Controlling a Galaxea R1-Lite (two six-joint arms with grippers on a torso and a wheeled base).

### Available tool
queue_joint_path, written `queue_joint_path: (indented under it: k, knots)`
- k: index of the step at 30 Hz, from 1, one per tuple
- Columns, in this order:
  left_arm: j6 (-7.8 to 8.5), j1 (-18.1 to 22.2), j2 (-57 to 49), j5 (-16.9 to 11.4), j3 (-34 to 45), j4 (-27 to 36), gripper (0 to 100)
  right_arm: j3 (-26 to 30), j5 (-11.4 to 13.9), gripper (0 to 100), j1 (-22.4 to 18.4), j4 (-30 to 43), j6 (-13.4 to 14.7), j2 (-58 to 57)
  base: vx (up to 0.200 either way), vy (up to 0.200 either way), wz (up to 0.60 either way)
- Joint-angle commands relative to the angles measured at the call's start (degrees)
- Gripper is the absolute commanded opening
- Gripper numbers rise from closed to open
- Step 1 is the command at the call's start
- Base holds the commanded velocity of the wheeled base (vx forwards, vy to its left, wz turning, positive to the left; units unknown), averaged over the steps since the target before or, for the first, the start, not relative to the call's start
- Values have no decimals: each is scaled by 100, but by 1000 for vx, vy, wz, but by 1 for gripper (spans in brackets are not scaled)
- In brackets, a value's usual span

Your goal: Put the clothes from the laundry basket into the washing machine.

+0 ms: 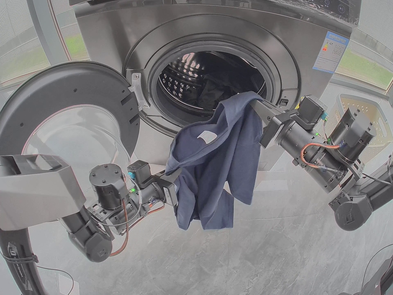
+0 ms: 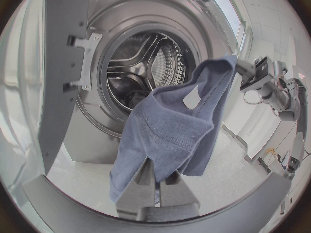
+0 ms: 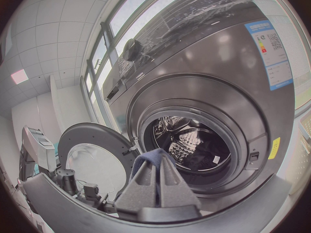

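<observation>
Shirt (image 1: pixel 217 156), navy with a pale tag inside the collar, hangs in the air between the two pincers, just in front of the washing machine (image 1: pixel 245 25) and above the grey floor (image 1: pixel 254 259). Its upper right corner lies at the lower rim of the round opening. The rest droops in folds below that rim, outside the drum (image 1: pixel 180 78). A dark heap of clothes (image 1: pixel 213 93) lies low in the drum. The door (image 1: pixel 65 95) stands swung wide to the left on its hinge (image 1: pixel 137 89), and the left arm (image 1: pixel 118 201) sits just in front of it. A white perforated basket (image 1: pixel 368 111) stands to the right of the machine, behind the right arm (image 1: pixel 319 148). A blue-edged sticker (image 1: pixel 330 52) sits on the machine's front at the upper right.

Low and near the door's lower edge, the left pincer (image 1: pixel 174 176) is clamped on the shirt's collar edge. The left wrist view shows its fingers (image 2: pixel 136 185) pressed together with the ribbed hem between them. That arm comes in from the lower left, its forearm roughly level and pointing at the machine.

Higher up, the right pincer (image 1: pixel 258 105) grips the shirt's upper right corner, right at the opening's lower right rim. The right wrist view shows navy cloth pinched between its fingers (image 3: pixel 173 182). That arm comes from the lower right, angled up and leftward toward the opening.
</observation>
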Motion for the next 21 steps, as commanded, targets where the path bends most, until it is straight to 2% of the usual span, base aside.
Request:
queue_joint_path:
  k: [1,8,9,21]
  knots:
    - [135,-113,-896,-26,639,-4,0,422,-9,0,-36,-177,122,-231,0,0,0]
    - [100,-297,-668,-79,710,5,0,545,-9,0,-10,-344,210,-240,0,0,0]
    - [100,-297,-668,-79,710,5,100,545,-9,0,-10,-344,210,-240,0,0,0]
    - [100,-192,888,-70,-336,-4,100,545,-9,0,236,-353,219,-275,0,0,0]
